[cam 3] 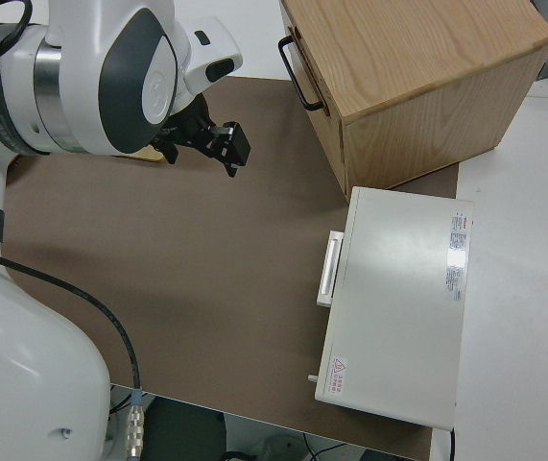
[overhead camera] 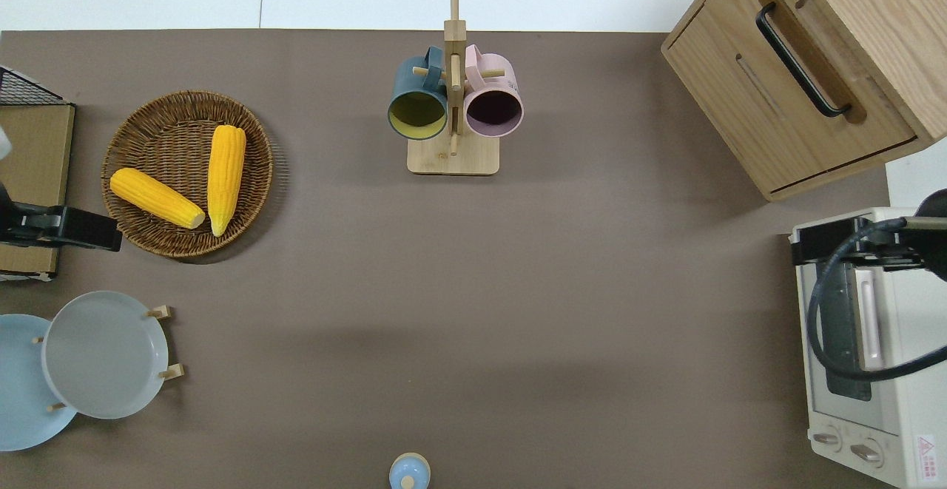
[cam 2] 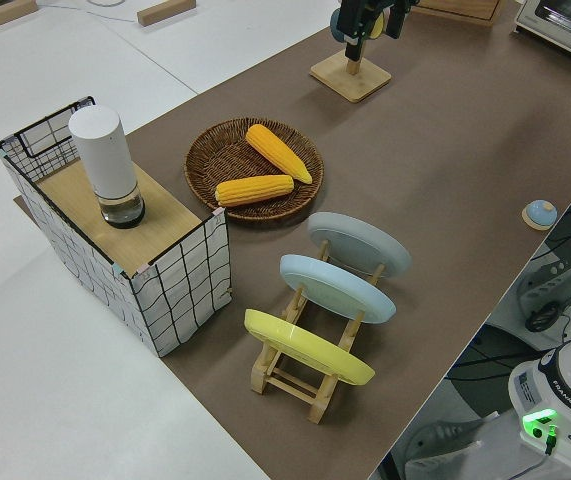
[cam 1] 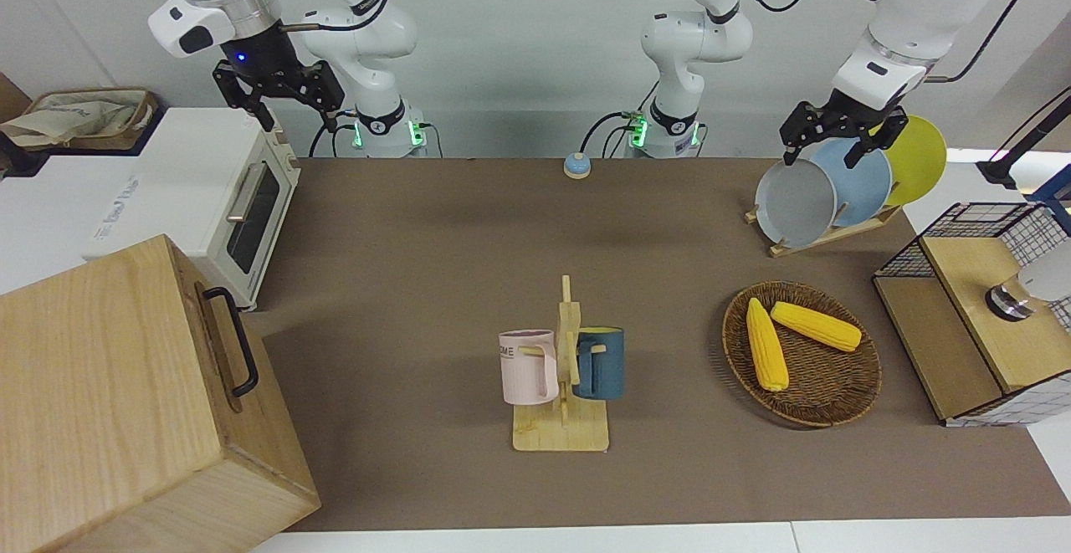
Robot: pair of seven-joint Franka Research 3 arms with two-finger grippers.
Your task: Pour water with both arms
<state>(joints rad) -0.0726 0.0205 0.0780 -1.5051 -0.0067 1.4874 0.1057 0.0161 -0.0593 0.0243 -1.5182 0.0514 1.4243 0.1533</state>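
Note:
No water shows in any view. A pink mug point(cam 1: 529, 367) and a dark blue mug point(cam 1: 601, 362) hang on a wooden mug rack point(cam 1: 562, 432) in the middle of the table, far from the robots. A white cylindrical bottle point(cam 2: 108, 165) stands on the wooden shelf of a wire basket point(cam 2: 180, 290) at the left arm's end. My left gripper point(cam 1: 839, 139) hangs open and empty in the air near that basket's edge. My right gripper point(cam 1: 280, 105) is also open and empty, raised over the toaster oven point(cam 1: 213, 193).
A wicker basket point(overhead camera: 137, 130) holds two corn cobs. A plate rack point(cam 2: 310, 375) carries three plates nearer to the robots. A wooden cabinet point(cam 1: 125, 402) with a black handle stands at the right arm's end. A small blue bell point(cam 1: 576, 166) sits close to the robots.

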